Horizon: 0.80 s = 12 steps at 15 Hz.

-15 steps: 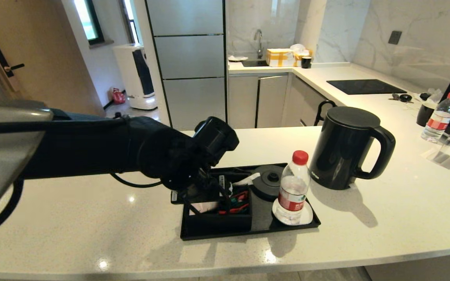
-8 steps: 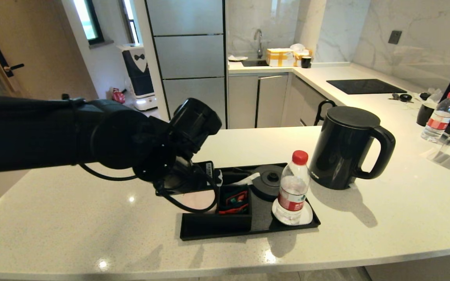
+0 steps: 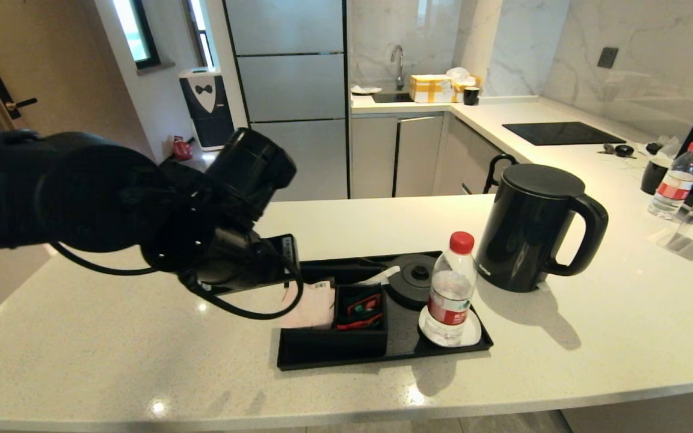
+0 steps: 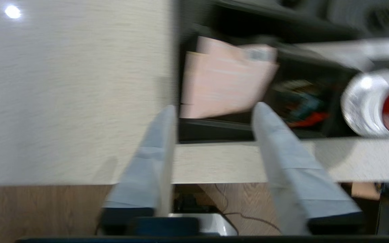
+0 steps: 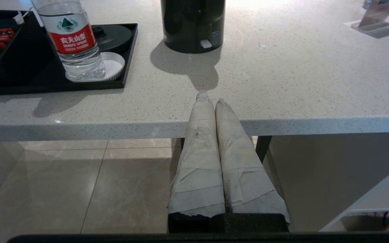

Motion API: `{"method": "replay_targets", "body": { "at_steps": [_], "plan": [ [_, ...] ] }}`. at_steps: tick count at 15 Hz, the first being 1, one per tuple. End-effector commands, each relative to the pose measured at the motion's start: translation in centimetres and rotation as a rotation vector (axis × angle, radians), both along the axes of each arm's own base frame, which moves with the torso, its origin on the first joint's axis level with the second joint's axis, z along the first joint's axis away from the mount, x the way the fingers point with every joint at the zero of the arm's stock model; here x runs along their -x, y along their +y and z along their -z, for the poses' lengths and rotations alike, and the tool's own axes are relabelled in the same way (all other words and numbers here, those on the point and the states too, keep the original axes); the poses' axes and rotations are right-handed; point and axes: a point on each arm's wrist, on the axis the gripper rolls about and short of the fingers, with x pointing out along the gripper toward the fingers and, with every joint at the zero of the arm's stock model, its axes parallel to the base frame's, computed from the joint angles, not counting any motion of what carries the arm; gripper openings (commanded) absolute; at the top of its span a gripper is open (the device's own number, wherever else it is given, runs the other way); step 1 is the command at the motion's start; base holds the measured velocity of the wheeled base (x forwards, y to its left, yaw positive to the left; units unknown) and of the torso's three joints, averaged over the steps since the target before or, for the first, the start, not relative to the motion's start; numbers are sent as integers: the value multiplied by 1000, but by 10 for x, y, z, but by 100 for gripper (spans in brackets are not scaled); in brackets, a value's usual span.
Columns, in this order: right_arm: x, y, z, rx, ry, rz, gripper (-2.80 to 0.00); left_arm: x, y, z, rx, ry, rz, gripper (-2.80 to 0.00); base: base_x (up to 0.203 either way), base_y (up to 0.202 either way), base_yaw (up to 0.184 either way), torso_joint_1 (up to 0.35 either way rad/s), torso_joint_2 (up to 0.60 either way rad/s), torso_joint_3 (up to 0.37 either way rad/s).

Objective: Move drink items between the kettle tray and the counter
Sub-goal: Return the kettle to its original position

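Matte black kettle [image 3: 533, 225], tall, flat lid, loop handle, is standing on the glossy speckled off-white counter [image 3: 593, 337], just beside the flat black rimmed tray [image 3: 382, 352] and off its round dark base [image 3: 415, 278]. Clear plastic water bottle [image 3: 450, 291] with red cap and red label is sitting on the white coaster [image 3: 467, 335] in the tray. Pale pink sachets [image 3: 310, 304], flat and papery, are sticking up out of the tray's end compartment; red and green packets [image 3: 361, 308] are filling the compartment next to it. Versus the earlier frames, the left arm is sitting higher and further toward the robot's left, clear of the tray compartments it was reaching into. Left gripper [image 4: 211, 111] is hovering above the counter at the tray's end, its grey tapered fingers [image 4: 154, 148] spread apart and holding nothing, the pink sachets showing between them. Right gripper [image 5: 208, 98] is idling low at the counter's front edge, taped fingers pressed together, empty.
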Motion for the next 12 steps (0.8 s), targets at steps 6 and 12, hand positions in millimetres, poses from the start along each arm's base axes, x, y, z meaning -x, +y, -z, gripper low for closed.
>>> {"method": "replay_targets", "body": {
  "at_steps": [6, 12],
  "plan": [
    [0, 0, 0, -1, 2, -1, -280, 87, 113, -63, 76, -131, -233, -280, 0, 0, 0, 0, 0, 0],
    [0, 0, 0, 1, 2, -1, -280, 288, 184, -58, 132, -245, -441, -280, 0, 0, 0, 0, 0, 0]
  ]
}}
